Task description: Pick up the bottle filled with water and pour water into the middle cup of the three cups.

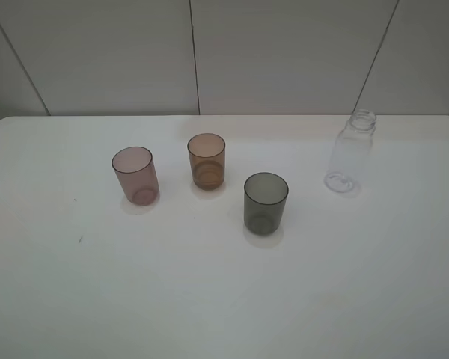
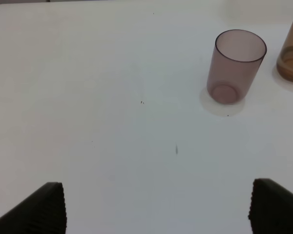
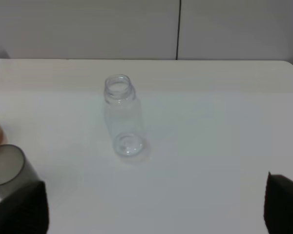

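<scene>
The clear uncapped bottle [image 1: 351,153] [image 3: 122,117] stands upright at the table's far right. Three tumblers stand in a row: a pinkish-mauve cup [image 1: 135,176] [image 2: 234,66], the amber-brown middle cup [image 1: 206,161] [image 2: 292,48], and a dark grey cup [image 1: 266,203] [image 3: 5,165]. Neither arm shows in the exterior view. My left gripper [image 2: 156,207] is open, well short of the mauve cup. My right gripper [image 3: 156,204] is open too, its dark fingers [image 3: 19,209] spread wide, the bottle some way beyond them and untouched.
The white table [image 1: 224,299] has rounded far corners and a pale panelled wall [image 1: 284,52] behind it. A few small dark specks [image 2: 176,150] mark the tabletop near the left gripper.
</scene>
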